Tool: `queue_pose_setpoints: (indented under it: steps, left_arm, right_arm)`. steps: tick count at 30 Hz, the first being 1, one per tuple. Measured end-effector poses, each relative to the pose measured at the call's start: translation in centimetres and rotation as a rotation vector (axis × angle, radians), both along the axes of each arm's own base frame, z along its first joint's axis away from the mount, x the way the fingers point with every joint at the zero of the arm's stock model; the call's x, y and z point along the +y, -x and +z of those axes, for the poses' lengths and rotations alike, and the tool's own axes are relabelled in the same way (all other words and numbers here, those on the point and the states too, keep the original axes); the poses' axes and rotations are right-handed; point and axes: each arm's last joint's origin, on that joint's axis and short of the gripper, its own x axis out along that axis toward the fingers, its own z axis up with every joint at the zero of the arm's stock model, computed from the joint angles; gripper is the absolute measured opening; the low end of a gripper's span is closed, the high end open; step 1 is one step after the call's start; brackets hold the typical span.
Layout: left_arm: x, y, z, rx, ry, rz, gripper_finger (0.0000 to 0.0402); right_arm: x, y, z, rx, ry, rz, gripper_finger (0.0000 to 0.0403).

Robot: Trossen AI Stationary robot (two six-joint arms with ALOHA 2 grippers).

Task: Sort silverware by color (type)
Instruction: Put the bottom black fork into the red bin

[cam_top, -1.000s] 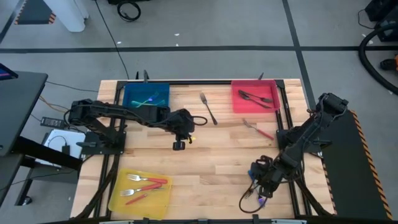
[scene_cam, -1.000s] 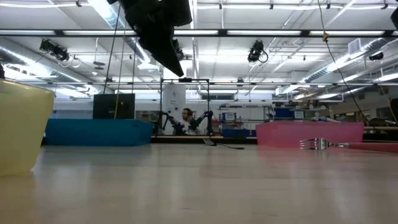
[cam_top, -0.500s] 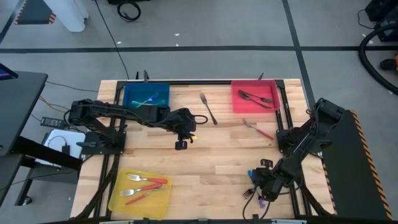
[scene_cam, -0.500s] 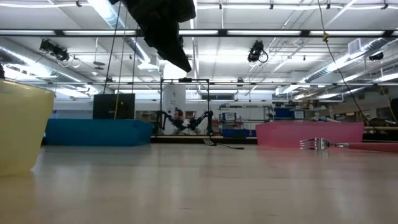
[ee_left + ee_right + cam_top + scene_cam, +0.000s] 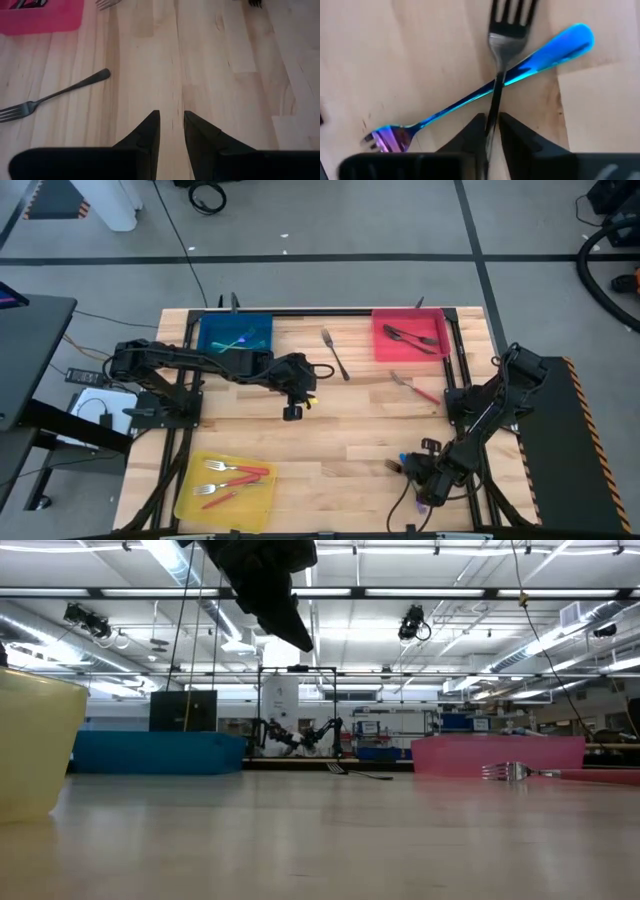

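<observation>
1. Silverware is spread over the wooden surface and three trays: red-handled forks lie in the yellow tray, iridescent pieces in the blue tray, dark pieces in the red tray.
2. Loose pieces remain: a dark fork between the blue and red trays, a red-handled utensil just below the red tray, and two crossed forks near the front right edge.
3. The right end effector is low over these crossed forks. In the right wrist view a dark fork lies across an iridescent blue fork, and the two fingers stand on both sides of the dark fork's handle, almost closed on it. I judge it is gripped or nearly so, but the fork is not lifted yet.
4. The left end effector hangs over the middle of the surface, fingers a little apart and holding nothing; the dark fork near it is to the side, not between the fingers.
5. The step in hand seems to be picking the dark fork from the top of the pair.
6. The next move should lift it straight up, so that the blue fork under it is not dragged, and carry it to the red tray.
</observation>
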Motion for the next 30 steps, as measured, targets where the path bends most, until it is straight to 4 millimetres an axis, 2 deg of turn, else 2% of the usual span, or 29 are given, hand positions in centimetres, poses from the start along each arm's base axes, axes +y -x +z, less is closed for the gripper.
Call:
queue_pose_setpoints:
  steps: [4, 11, 18, 24, 30]
  left_arm:
    - [0.0, 0.0, 0.0, -0.003, -0.002, -0.002, 0.0087]
    - [0.0, 0.0, 0.0, -0.004, -0.002, -0.002, 0.0087]
    - [0.0, 0.0, 0.0, -0.004, -0.001, -0.002, 0.0087]
    - [0.0, 0.0, 0.0, -0.004, -0.005, -0.006, 0.0087]
    - [0.0, 0.0, 0.0, -0.004, -0.025, -0.027, 0.0087]
  right_arm:
    - [0.0, 0.0, 0.0, 0.014, -0.016, -0.098, 0.0017]
    - [-0.1, 0.0, 0.2, 0.018, -0.048, -0.258, 0.0017]
    - [-1.7, -0.2, 2.3, -0.111, -0.026, -0.433, 0.0013]
    - [-4.5, -0.2, 4.3, -0.138, 0.055, -0.502, 0.0013]
    - [-9.9, 0.0, 6.3, -0.05, 0.271, -0.585, 0.0013]
